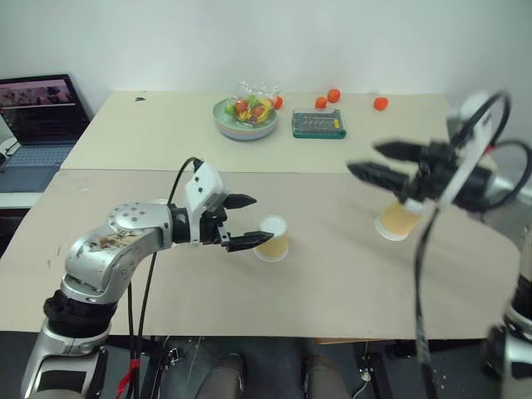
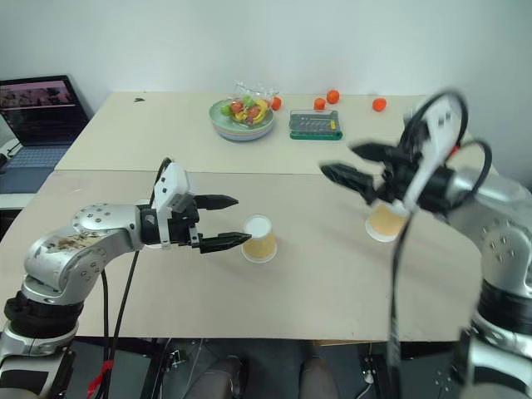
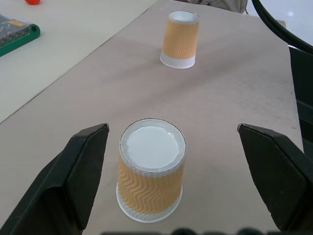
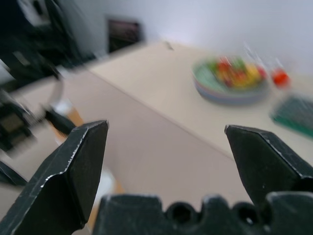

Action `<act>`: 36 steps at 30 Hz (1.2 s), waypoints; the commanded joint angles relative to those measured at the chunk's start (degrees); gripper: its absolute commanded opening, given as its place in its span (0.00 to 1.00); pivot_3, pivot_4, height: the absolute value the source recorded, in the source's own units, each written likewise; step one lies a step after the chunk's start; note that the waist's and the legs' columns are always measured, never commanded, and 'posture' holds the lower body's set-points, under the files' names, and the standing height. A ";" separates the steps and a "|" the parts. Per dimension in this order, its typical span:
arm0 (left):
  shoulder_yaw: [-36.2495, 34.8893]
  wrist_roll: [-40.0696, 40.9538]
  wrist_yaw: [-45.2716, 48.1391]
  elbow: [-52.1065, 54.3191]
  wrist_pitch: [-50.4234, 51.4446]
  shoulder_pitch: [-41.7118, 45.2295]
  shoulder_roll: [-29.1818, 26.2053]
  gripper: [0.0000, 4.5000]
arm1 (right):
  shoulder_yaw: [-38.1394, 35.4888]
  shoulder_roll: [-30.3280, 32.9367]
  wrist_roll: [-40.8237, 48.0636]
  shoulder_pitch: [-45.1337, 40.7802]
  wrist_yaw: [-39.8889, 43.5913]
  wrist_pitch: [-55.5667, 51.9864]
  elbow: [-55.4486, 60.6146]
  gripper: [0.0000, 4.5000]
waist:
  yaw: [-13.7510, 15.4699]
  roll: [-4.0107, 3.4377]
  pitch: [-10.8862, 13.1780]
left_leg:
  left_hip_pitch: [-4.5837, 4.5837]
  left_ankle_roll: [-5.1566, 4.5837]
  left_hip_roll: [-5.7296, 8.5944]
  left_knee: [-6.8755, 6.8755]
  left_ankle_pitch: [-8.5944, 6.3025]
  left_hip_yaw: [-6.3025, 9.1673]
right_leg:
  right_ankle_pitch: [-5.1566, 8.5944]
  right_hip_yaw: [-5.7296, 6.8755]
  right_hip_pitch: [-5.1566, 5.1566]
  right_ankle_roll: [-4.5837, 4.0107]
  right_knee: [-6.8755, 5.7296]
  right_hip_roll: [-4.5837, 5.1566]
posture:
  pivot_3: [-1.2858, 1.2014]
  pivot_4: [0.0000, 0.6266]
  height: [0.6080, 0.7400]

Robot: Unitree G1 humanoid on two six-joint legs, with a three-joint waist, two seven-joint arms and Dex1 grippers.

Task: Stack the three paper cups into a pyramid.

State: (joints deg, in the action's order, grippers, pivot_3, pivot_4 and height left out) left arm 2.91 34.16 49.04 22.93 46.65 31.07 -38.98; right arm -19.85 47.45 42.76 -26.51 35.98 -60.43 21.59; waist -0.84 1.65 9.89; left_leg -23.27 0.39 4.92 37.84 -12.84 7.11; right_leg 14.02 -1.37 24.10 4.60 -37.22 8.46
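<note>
1. Two tapered paper cups stand upside down on the matte beige worktop (image 1: pixel 332 283), well apart; a third is partly hidden behind the left arm.
2. The nearer cup (image 1: pixel 273 238) has a tan-orange wall with a wavy ribbed pattern, a flat white base facing up and a white rolled rim on the surface.
3. The left end effector (image 1: pixel 249 221) hovers level beside that cup, its two black, wedge-shaped fingers spread wide with one on either side, touching nothing. In the left wrist view the cup (image 3: pixel 151 169) sits between the fingers with clear gaps on both sides.
4. The second cup (image 1: pixel 399 220) stands to the right, partly hidden behind the right arm.
5. The right end effector (image 1: pixel 378 162) hangs above and just left of that cup, fingers wide apart and empty, blurred.
6. On the far worktop sit a pale green round bowl (image 1: pixel 243 118) heaped with coloured fruit, a green rectangular tray (image 1: pixel 318 124) and small orange round fruits (image 1: pixel 333 96).
7. A laptop (image 1: pixel 40 125) stands open at the far left.
</note>
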 commanded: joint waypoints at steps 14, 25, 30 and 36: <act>-0.09 1.96 1.46 -1.85 0.78 6.80 0.26 1.00 | -8.26 -2.07 -11.49 25.14 0.17 18.15 0.33 0.99 | -0.29 0.00 0.00 | 0.39 -0.01 -0.04 0.03 0.00 -0.31 | -0.04 -0.35 -0.16 0.08 -0.29 -0.03 | 0.52 0.24 1.00; -0.74 2.75 1.16 -0.47 2.22 6.45 -0.62 1.00 | 2.46 -3.09 -21.55 12.82 2.87 34.16 -22.06 0.99 | -0.52 0.00 0.01 | 0.64 -0.01 -0.09 0.03 0.00 -0.43 | -0.07 -0.44 -0.44 0.12 -0.17 -0.06 | 0.52 0.24 1.00; -0.94 2.70 0.73 -0.60 2.40 6.49 -0.48 1.00 | 5.89 -3.52 -23.88 5.73 4.58 38.21 -30.29 0.99 | -0.32 0.00 0.01 | 0.66 -0.04 -0.19 0.02 -0.02 -0.45 | -0.09 -0.41 -0.53 0.12 0.00 -0.13 | 0.52 0.24 1.00; -0.99 2.83 -0.10 0.12 2.39 5.80 0.03 1.00 | 9.31 -4.60 -26.03 -1.42 6.38 41.12 -36.35 0.99 | -0.71 -0.01 0.02 | 0.70 -0.06 -0.35 0.02 -0.04 -0.65 | -0.24 -0.55 -0.56 0.16 0.16 -0.26 | 0.52 0.24 1.00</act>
State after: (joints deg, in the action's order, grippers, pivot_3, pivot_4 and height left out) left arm 3.26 36.18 49.38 21.36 49.04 36.95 -38.92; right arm -11.00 43.05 17.45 -26.07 41.70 -21.56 -13.94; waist -1.55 1.64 9.91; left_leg -22.58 0.32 4.55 37.86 -12.88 6.44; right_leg 13.77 -1.92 23.53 4.76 -37.04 8.19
